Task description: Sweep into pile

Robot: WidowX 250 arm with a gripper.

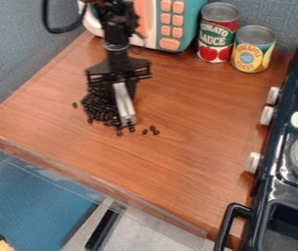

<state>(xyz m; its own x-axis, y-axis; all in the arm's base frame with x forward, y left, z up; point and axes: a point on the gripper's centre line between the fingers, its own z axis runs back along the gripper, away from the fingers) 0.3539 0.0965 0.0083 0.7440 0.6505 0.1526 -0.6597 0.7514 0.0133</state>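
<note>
Beans point(99, 109) beneath and beside end effector point(117, 89)

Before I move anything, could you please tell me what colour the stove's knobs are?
White; the knobs show best in the camera view.

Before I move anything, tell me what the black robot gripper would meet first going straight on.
Pointing down, it would most likely meet the pile of small black bean-like pieces, then the brown wooden tabletop; depth is unclear here.
</note>
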